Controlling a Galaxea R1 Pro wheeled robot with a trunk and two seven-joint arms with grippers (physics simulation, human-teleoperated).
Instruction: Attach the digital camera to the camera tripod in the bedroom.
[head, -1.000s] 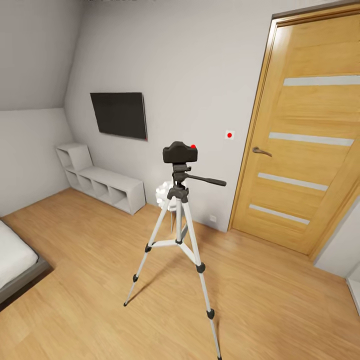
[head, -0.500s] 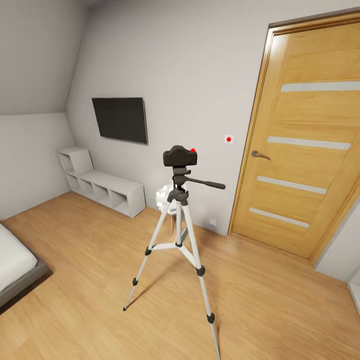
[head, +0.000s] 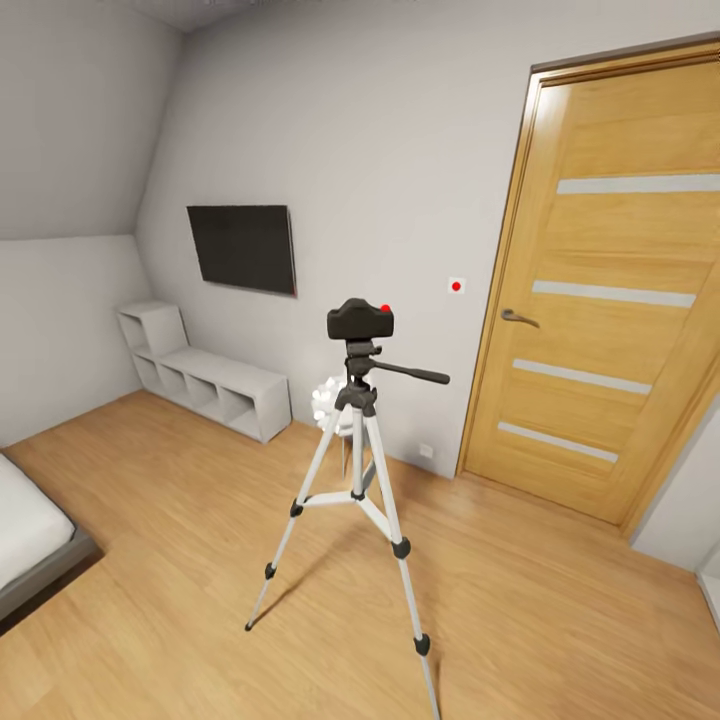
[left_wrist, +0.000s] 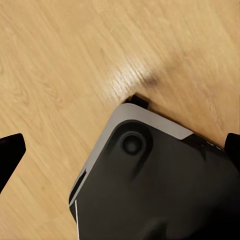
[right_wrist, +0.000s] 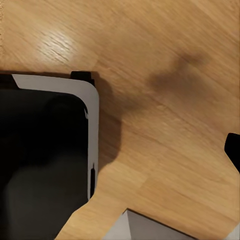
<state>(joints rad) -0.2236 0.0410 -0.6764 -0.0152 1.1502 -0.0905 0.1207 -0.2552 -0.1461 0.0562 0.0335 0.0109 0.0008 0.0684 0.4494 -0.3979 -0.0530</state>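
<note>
Camera (head: 360, 321) sits on tripod (head: 357, 470), far from both wide-spread, empty grippers (left_wrist: 120, 150) (right_wrist: 220, 150); base bump could topple it.

**Occlusions and cut-offs, current frame**

Head view: oak door with pale stripes (head: 615, 300) cut by right edge; grey-framed white bed (head: 30, 535) cut at left edge; front silver tripod leg (head: 415, 625) runs off bottom edge. White lumpy object (head: 328, 398) behind tripod, partly hidden, unidentifiable. Left wrist view: black fingers (left_wrist: 10, 155) clipped at both sides.
</note>
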